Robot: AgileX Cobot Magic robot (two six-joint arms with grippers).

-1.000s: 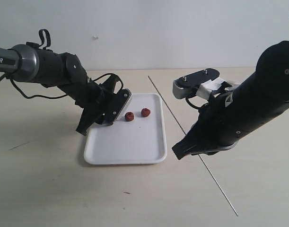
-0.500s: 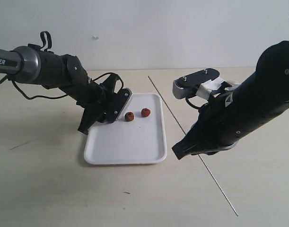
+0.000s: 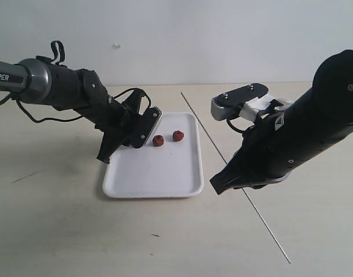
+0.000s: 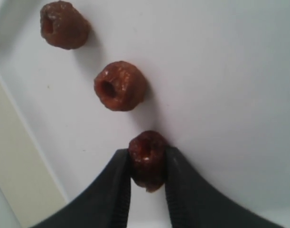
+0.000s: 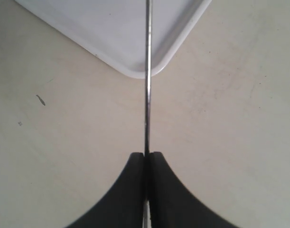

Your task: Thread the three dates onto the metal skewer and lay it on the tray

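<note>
left gripper (image 4: 148, 153) pinches one date (image 4: 147, 164) (tips only, so it may slip); right gripper (image 5: 145, 156) clamps the metal skewer (image 5: 147, 95).

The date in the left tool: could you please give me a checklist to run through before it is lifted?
1. Left tool closed on gripped date, touching on both sides: ok.
2. Grip firm enough to lift: cannot tell.
3. Gripped date's hole visible, not covered: ok.
4. Right tool shut on metal skewer: ok.
5. Metal skewer lined up with that hole: not ok, it runs beside the tray.
6. Other two dates clear of the left tool: ok.
</note>
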